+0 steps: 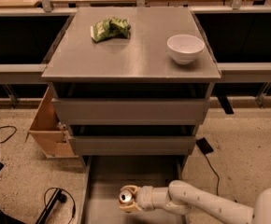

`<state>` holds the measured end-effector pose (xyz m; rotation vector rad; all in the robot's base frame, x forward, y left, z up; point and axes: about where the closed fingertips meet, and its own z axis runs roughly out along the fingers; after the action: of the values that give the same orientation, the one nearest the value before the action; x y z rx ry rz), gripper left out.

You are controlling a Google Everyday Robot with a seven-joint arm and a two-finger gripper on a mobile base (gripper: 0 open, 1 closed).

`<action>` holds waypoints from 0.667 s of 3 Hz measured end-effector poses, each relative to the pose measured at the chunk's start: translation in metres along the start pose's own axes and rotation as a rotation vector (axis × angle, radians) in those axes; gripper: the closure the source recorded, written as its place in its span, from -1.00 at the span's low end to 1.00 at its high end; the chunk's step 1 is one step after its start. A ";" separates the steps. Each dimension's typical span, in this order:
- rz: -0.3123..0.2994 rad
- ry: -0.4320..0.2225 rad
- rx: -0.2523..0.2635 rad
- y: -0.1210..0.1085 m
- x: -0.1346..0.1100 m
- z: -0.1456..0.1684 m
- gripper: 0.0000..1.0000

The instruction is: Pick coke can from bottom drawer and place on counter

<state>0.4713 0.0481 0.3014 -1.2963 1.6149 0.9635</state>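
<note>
The bottom drawer (131,174) is pulled out, low down near the floor. The coke can (124,197) is over it, toward the front. We look down on the can's shiny silver top, with a bit of red around it. The gripper (126,199) is over the drawer too. Its two pale fingers (131,189) sit on either side of the can and squeeze it, so the pincer is clamped on the can. The can hangs clear of the drawer floor. The white arm (196,203) comes in from the lower right. Above the open drawer are two grey drawers (131,111), both pushed in. On top is the flat grey counter (135,55). A white bowl (185,48) sits near its right edge, and a crumpled green bag (110,28) lies near the back left. A tan wooden box (49,129) stands just beside the cabinet on the left. Black cables (56,202) lie on the speckled floor.
</note>
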 end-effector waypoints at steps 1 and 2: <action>0.052 -0.012 -0.124 0.054 -0.113 -0.024 1.00; 0.045 -0.007 -0.172 0.062 -0.198 -0.053 1.00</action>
<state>0.4269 0.0785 0.5083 -1.3743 1.5897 1.1548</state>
